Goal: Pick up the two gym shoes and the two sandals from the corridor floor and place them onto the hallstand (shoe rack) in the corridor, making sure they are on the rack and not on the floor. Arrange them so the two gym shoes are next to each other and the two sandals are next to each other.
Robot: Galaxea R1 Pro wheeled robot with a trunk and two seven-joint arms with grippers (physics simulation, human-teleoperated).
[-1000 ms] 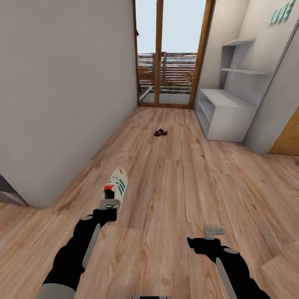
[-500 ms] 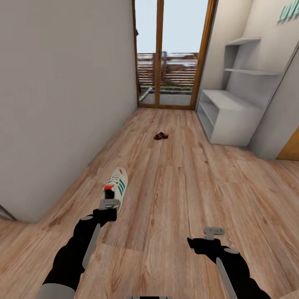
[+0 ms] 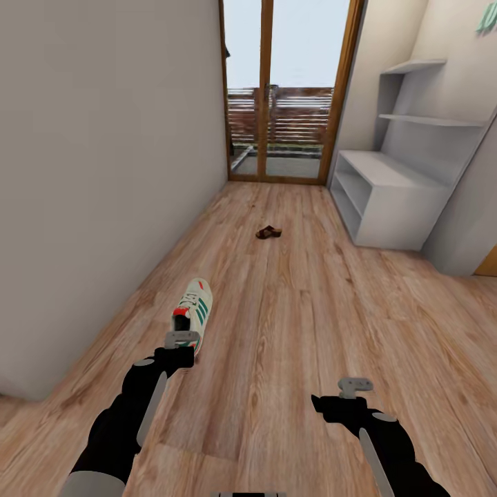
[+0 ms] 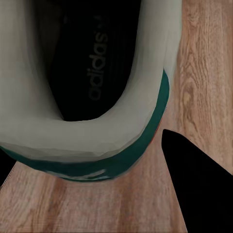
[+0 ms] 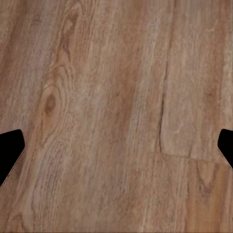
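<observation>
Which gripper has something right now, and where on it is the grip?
The left gripper holds a gym shoe by the heel end, at the collar rim. The right gripper is open, holding nothing.

left tool (image 3: 182, 337): clamped on gym shoe (image 3: 194, 308), arm forward | right tool (image 3: 355, 384): spread wide, unloaded

A wood-framed glass door (image 3: 288, 90) beside a grey wall (image 3: 103, 172).
</observation>
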